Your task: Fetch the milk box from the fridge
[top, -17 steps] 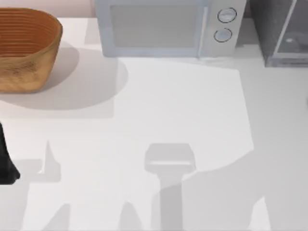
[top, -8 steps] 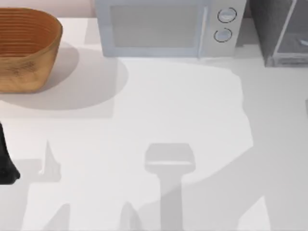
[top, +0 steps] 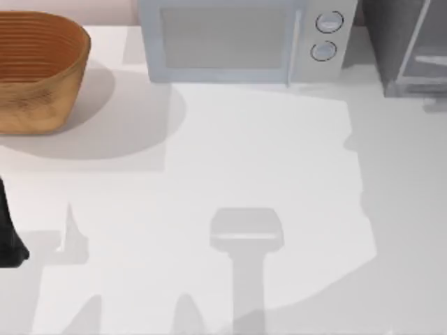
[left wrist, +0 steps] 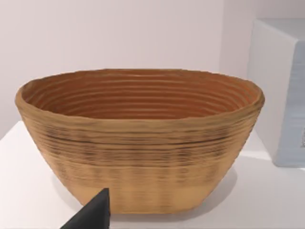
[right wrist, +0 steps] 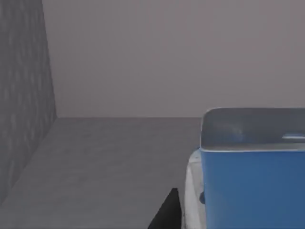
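The fridge [top: 391, 38] stands at the table's back right corner, dark grey, with its pale door panel [top: 427, 49] swung open. The right wrist view looks into the fridge's grey inside [right wrist: 109, 157]. There the milk box [right wrist: 252, 186], blue with a white edge, stands close in front of the camera. A black part of my right gripper [right wrist: 167, 214] sits just beside the box; whether it touches the box is unclear. My left arm [top: 8, 230] is parked at the table's left edge, with a black part of my left gripper [left wrist: 95, 214] pointing at the basket.
A woven brown basket [top: 38, 70] sits at the back left. A pale-blue microwave [top: 237, 38] with two round knobs stands at the back middle, next to the fridge. Arm shadows lie across the white table [top: 230, 160].
The large shadow on the table's right side has shifted towards the right edge. The pale reflections in the fridge door panel have changed. My left arm has not moved.
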{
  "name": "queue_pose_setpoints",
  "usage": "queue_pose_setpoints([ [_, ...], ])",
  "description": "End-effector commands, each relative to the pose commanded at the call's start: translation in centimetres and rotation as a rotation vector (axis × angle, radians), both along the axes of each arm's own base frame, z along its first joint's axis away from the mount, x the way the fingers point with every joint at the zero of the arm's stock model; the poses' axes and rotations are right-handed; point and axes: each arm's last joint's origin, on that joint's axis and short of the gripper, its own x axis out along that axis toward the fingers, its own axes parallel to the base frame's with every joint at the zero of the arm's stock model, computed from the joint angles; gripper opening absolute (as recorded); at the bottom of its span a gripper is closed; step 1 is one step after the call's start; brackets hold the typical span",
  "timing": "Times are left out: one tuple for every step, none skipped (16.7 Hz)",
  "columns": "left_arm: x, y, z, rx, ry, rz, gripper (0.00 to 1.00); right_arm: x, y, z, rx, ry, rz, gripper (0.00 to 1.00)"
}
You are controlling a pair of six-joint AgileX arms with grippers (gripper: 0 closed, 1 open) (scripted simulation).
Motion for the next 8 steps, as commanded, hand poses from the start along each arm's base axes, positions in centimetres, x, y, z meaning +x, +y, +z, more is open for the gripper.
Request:
queue_pose_setpoints([
  [0.0,0.0,0.0,0.000,0.000,0.000,1.00,-1.0,0.0,0.0,0.001,0.001,-0.002,0.00],
  [0.0,0.0,0.0,0.000,0.000,0.000,1.00,-1.8,0.0,0.0,0.000,-0.001,-0.003,0.00],
  [0.0,0.0,0.0,0.000,0.000,0.000,1.00,-2.4,0.0,0.0,-0.001,-0.005,-0.005,0.00],
  [0.0,0.0,0.0,0.000,0.000,0.000,1.00,-2.8,0.0,0.1,-0.001,-0.009,-0.005,0.00],
  [0.0,0.0,0.0,0.000,0.000,0.000,1.00,-2.9,0.0,0.1,-0.002,-0.010,-0.005,0.00],
  [0.0,0.0,0.0,0.000,0.000,0.000,1.00,-2.9,0.0,0.1,-0.002,-0.010,-0.005,0.00],
  [0.0,0.0,0.0,0.000,0.000,0.000,1.00,-2.9,0.0,0.1,-0.002,-0.010,-0.005,0.00],
  [0.0,0.0,0.0,0.000,0.000,0.000,1.00,-2.7,0.1,-0.1,0.001,-0.004,0.000,0.00],
])
